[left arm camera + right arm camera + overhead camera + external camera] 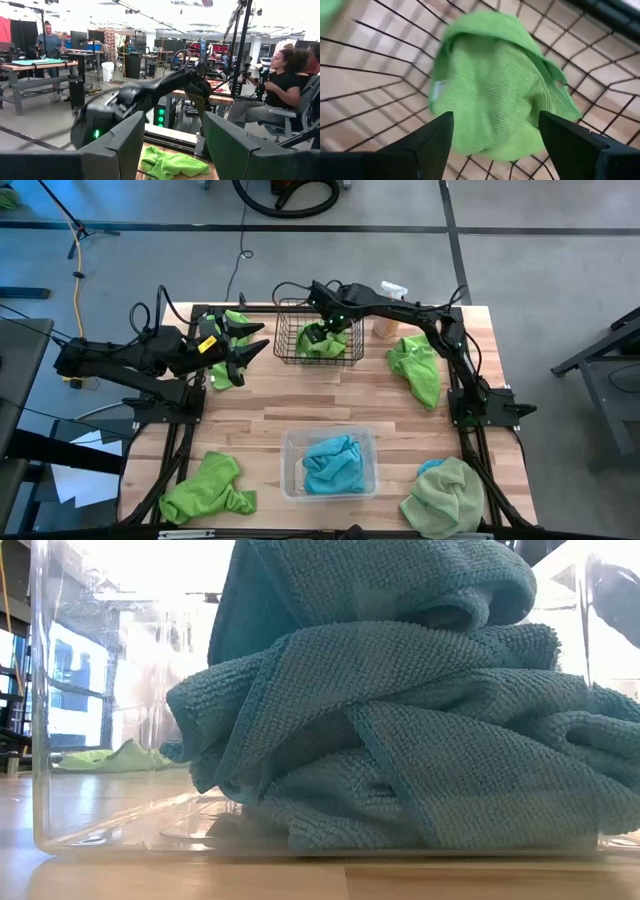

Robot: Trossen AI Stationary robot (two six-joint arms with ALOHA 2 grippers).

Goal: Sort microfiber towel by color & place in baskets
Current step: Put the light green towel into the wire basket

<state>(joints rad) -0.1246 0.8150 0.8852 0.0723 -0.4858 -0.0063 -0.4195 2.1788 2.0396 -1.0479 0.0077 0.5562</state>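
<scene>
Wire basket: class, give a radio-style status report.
Right gripper open over wire basket, lime towel inside. Left gripper open beside it. Nothing blocking.

We're in an open robotics lab/workshop: rows of workbenches (pixel 37 64) with monitors (pixel 80 39), light stands and overhead rigging, people (pixel 272 82) seated at stations. Grey concrete floor (pixel 540 270) with cables and taped lines around our wooden worktop (pixel 330 415).
</scene>
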